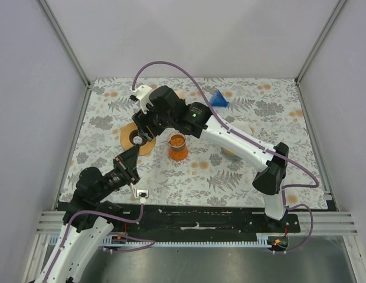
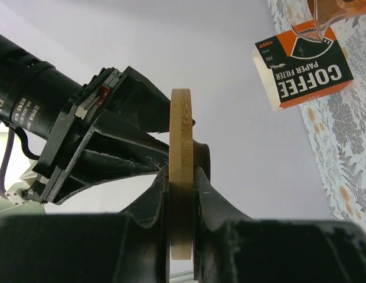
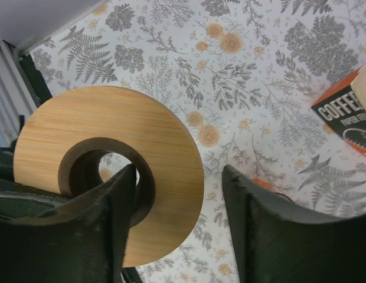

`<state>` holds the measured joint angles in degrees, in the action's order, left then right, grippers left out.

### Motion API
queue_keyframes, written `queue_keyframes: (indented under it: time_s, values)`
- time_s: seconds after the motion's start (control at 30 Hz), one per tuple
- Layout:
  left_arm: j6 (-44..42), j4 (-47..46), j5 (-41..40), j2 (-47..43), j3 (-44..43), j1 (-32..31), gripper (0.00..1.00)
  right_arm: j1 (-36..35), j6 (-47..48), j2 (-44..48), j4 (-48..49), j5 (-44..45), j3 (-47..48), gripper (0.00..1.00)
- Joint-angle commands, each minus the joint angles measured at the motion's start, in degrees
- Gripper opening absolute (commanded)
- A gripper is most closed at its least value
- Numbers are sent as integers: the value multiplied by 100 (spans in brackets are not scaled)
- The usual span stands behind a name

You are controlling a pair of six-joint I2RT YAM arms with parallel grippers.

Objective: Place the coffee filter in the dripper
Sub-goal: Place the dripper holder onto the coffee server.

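Floral tabletop (image 1: pixel 230 177) lies under you, with pale walls on three sides. Your left pincer (image 2: pixel 182 177) is closed narrow on the wooden ring (image 2: pixel 181 135), one finger pressed to each flat face. From the left wrist you see the ring edge-on and upright.

Your right pincer (image 3: pixel 178 177) stands wide with the ring's rim between its fingers. The finger (image 3: pixel 106 236) at the left of the right wrist view overlaps the ring's centre hole. Whether it touches the wood, you cannot tell.

From above, both pincers meet at the ring over the left-middle of the tabletop, and the right arm reaches across from its base on the right.

Just to the right of the ring an orange glass vessel (image 1: pixel 177 147) stands upright on the tabletop, apart from both pincers.

The coffee filter box (image 2: pixel 304 68), orange and black and printed "COFFEE PAPER FILTER", rests on the tabletop beyond the ring. The glass vessel's lip overlaps its top in the left wrist view. The right wrist view catches only a corner of the box at the right edge.

Near the far edge of the tabletop sits a small blue cone (image 1: pixel 218 98), well apart from everything else.
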<state>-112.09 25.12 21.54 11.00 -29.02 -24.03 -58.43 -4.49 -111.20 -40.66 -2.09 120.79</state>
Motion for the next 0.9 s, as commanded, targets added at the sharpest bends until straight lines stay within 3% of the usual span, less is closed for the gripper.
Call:
queue_keyframes:
  time_s: [0.0,0.1,0.2,0.27,0.3,0.43,0.57,0.67,0.77,0.87]
  values:
    - [-1307,-500,193,-81,-25,-5,2,-10,89,-156,-12,-63,410,54]
    - [-1140,-657,210,-72,-25,-14,2,7,106,-131,-20,32,410,19]
    - [-842,-798,193,-63,-34,-14,2,104,124,-25,-3,-10,314,0]
    - [-622,-939,149,24,-60,-5,10,262,63,10,23,-212,208,0]
    - [-490,-1018,114,103,-95,-14,21,358,19,63,41,-248,121,0]
    - [125,-1071,-79,384,-236,-5,84,736,10,221,85,-266,-169,0]
    - [608,-1080,-527,639,-245,-14,87,1175,71,318,103,-12,-486,0]
    - [1599,-870,-1044,850,-350,-5,89,1413,211,336,76,173,-820,0]
    - [3371,-116,-1895,1454,-788,-14,89,1493,396,266,24,174,-1040,0]
    - [5428,833,-2810,2726,-1429,-14,90,1545,642,134,-82,25,-1102,0]
